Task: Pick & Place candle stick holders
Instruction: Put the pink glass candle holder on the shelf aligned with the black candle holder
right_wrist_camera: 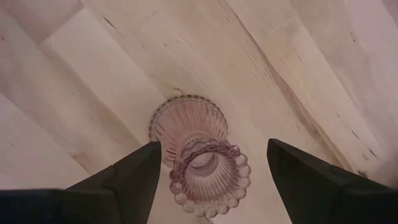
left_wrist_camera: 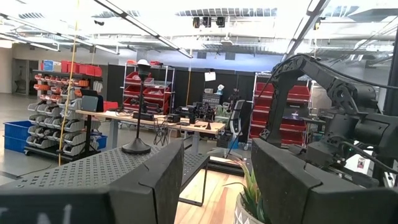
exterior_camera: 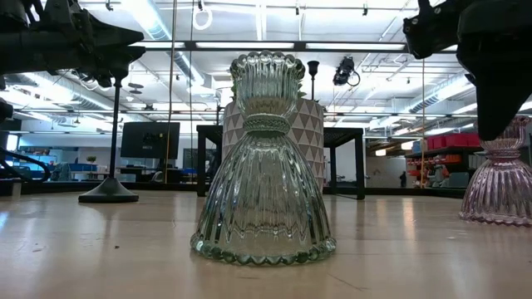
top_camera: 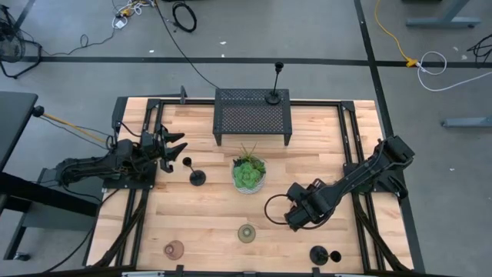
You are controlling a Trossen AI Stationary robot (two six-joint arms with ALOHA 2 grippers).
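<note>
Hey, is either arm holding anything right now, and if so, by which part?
Nothing is held. The right gripper hangs with open jaws above a pink glass holder, not touching it. The left gripper is open and empty.

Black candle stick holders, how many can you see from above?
3. One holder stands on the mesh rack, one near the left gripper, one by the front right edge. None seems hidden.

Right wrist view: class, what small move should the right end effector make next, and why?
Probably lower the right end effector straight down. It is open and hangs above the upright pink glass holder, one finger to either side, not yet gripping it, so going down would bring the holder between the fingers.
</note>
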